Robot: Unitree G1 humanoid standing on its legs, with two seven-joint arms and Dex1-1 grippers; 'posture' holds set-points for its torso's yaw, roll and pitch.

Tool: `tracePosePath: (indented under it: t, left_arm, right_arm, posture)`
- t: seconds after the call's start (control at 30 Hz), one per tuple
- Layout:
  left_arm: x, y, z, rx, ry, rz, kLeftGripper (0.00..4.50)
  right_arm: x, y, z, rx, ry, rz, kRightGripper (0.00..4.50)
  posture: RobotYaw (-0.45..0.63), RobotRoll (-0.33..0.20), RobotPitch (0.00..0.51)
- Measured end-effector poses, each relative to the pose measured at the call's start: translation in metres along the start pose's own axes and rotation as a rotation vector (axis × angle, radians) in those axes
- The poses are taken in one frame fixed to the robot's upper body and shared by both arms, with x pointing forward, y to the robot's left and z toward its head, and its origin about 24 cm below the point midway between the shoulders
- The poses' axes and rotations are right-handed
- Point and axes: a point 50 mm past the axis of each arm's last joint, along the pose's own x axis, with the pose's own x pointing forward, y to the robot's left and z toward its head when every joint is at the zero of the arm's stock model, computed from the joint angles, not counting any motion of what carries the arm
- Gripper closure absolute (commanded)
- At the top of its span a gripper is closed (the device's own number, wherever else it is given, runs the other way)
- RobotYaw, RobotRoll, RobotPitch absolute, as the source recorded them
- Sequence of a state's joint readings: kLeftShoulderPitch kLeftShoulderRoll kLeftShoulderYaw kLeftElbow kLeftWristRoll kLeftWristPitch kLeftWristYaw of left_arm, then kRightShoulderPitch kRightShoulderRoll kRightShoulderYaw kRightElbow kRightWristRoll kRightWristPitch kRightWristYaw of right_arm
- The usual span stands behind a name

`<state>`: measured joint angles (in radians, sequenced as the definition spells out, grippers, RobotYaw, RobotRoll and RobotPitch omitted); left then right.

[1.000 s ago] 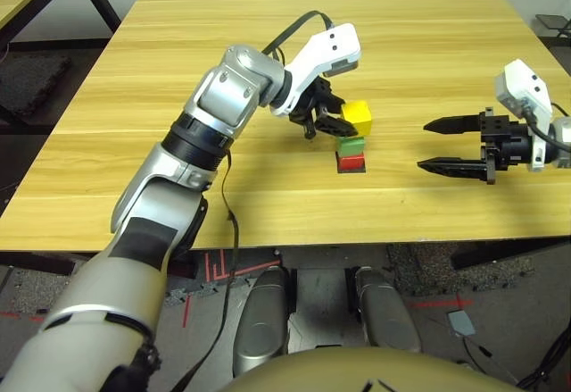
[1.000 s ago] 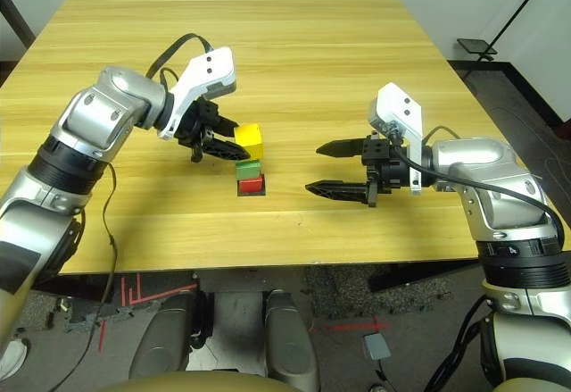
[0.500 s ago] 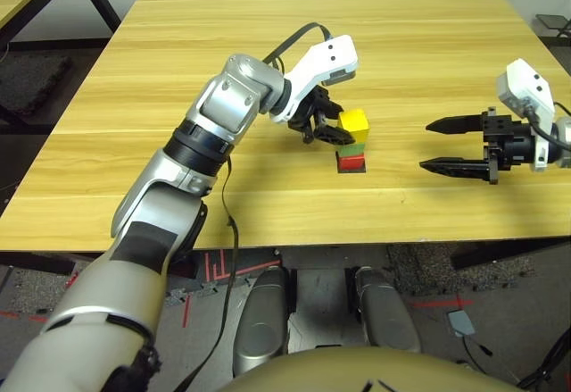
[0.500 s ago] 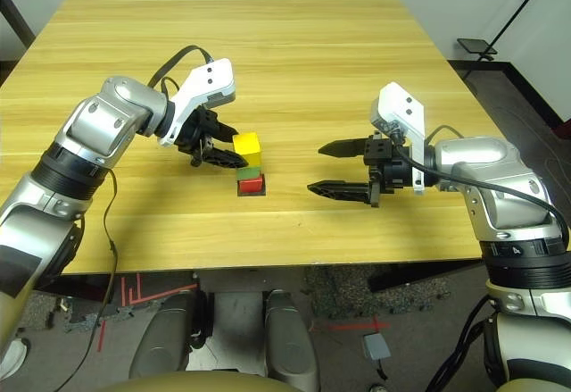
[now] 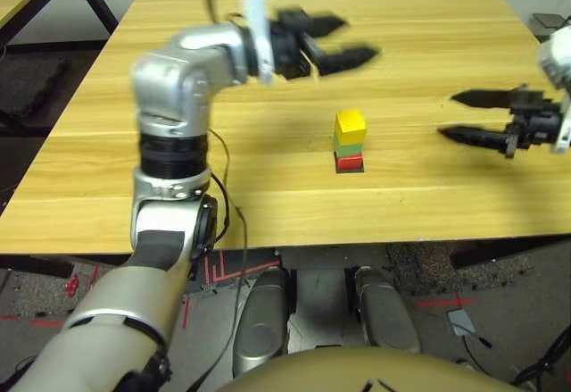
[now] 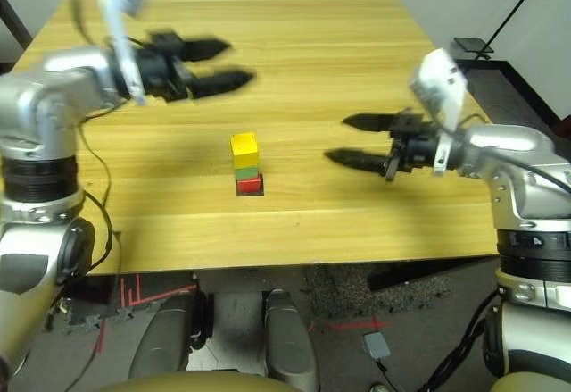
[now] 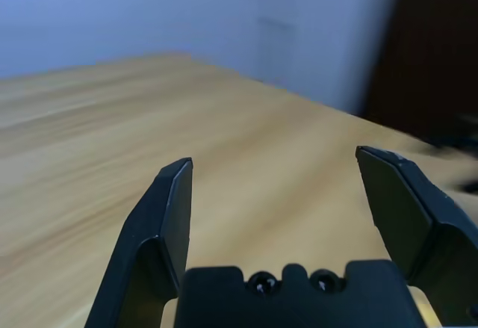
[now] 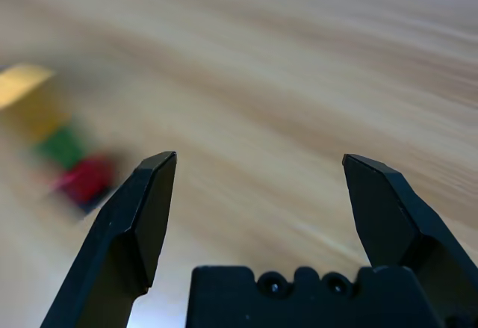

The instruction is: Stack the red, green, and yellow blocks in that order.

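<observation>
Silver left arm (image 5: 172, 111) bent, pincer (image 5: 352, 41) open above wooden table (image 5: 419, 204)

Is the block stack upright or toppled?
Upright: the yellow block tops the green block, which sits on the red block.

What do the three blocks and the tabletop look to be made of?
Red, green and yellow block: painted wood or plastic, can't tell which; flat, even colour, matte, no visible grain. Tabletop: wood or wood-look laminate, long pale grain streaks, smooth.
</observation>
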<state>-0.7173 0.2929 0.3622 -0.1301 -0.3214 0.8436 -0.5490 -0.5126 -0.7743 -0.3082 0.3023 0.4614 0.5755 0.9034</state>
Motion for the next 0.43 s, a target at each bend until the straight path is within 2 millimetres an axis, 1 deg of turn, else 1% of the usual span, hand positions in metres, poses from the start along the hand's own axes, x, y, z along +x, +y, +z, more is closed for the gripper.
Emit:
tracePosePath:
  t: [0.07, 0.13, 0.23, 0.3, 0.43]
  left_arm:
    - [-0.017, 0.015, -0.033, 0.017, 0.017, 0.179, 0.05]
    - [-0.03, 0.022, -0.054, 0.041, 0.028, 0.279, 0.05]
    - [-0.041, 0.028, -0.072, 0.129, 0.012, 0.369, 0.05]
    - [-0.047, 0.027, -0.079, 0.176, -0.012, 0.407, 0.05]
    - [-0.057, 0.023, -0.096, 0.183, -0.026, 0.48, 0.05]
  right_arm:
    - [0.004, -0.013, -0.016, 0.068, -0.066, -0.127, 0.0]
    - [0.003, -0.025, -0.029, 0.086, -0.093, -0.239, 0.0]
    - [0.0, -0.04, -0.041, 0.063, -0.137, -0.354, 0.0]
    - [-0.005, -0.047, -0.049, 0.052, -0.156, -0.42, 0.0]
    - [-0.01, -0.055, -0.06, 0.026, -0.164, -0.483, 0.0]
  posture:
    - [0.05, -0.092, 0.097]
    - [0.05, -0.102, 0.1]
    - [0.06, -0.105, 0.103]
    - [0.08, -0.108, 0.108]
    - [0.09, -0.115, 0.11]
